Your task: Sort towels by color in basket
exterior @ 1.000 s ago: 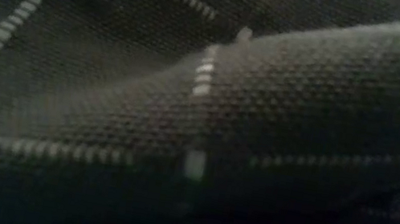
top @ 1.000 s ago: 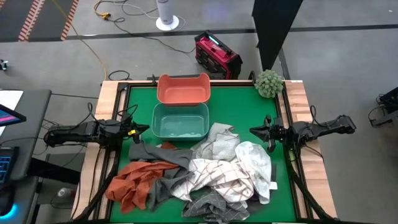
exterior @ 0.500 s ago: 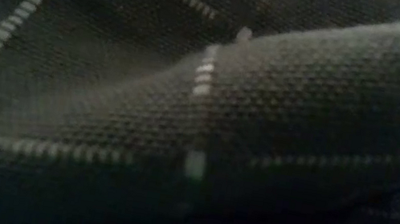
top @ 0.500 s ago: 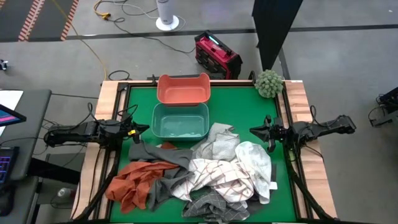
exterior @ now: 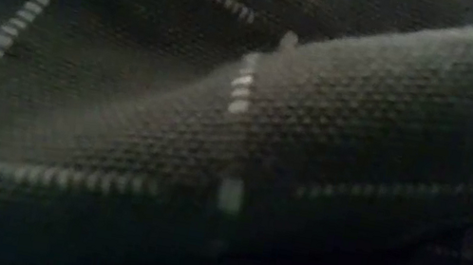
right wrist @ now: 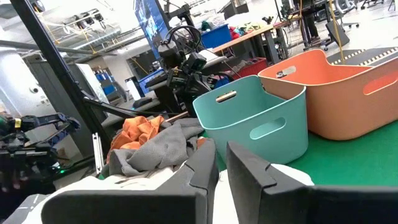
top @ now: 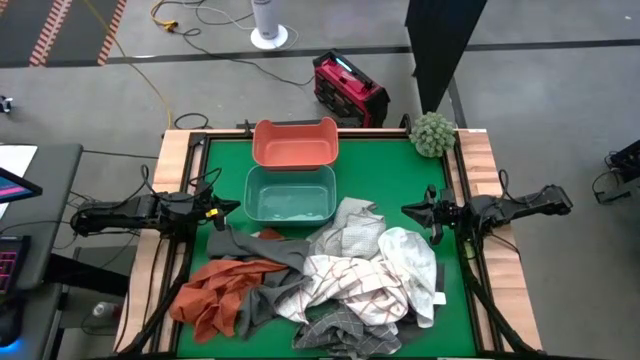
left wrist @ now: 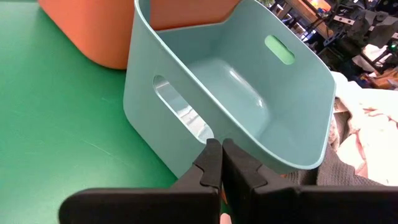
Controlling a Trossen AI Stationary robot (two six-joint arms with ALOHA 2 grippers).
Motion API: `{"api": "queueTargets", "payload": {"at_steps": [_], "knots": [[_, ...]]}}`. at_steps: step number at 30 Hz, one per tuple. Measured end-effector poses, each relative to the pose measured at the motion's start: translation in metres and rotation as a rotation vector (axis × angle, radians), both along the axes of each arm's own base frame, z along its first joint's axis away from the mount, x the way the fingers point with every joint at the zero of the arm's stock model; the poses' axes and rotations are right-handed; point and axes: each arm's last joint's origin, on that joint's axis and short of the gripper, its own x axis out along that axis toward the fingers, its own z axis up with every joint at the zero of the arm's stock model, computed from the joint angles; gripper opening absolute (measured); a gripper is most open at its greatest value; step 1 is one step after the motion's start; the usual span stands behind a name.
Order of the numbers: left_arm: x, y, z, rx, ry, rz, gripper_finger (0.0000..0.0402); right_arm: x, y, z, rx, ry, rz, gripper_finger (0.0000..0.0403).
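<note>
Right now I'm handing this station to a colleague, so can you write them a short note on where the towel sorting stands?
Left tool: shut, empty, parked at the table's left edge beside the teal tub.
Right tool: fingers slightly apart, holding nothing, parked at the right edge.
Towels: all in one heap on the green mat in front of the tubs: rust-orange towel at the left, dark grey towel, white towel at the right, grey-checked towel at the near edge, covering the low camera.
Done: nothing; the teal tub and the orange tub are empty.
Left: every towel.
</note>
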Motion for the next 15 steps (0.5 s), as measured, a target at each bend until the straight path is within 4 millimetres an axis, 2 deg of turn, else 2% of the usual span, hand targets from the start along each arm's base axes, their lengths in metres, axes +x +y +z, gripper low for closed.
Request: {"api": "queueTargets", "payload": {"at_steps": [5,11,15], "knots": [[0.001,0.000,0.002,-0.014,-0.034,0.006,0.0000,0.000,0.000,0.000,0.000,0.000,0.000,0.0067],[0.005,0.000,0.013,-0.103,-0.205,0.036,0.0000,0.000,0.000,0.000,0.000,0.000,0.000,0.0067],[0.006,0.000,0.016,-0.111,-0.240,0.040,0.0000,0.000,0.000,0.000,0.000,0.000,0.000,0.0067]]}}
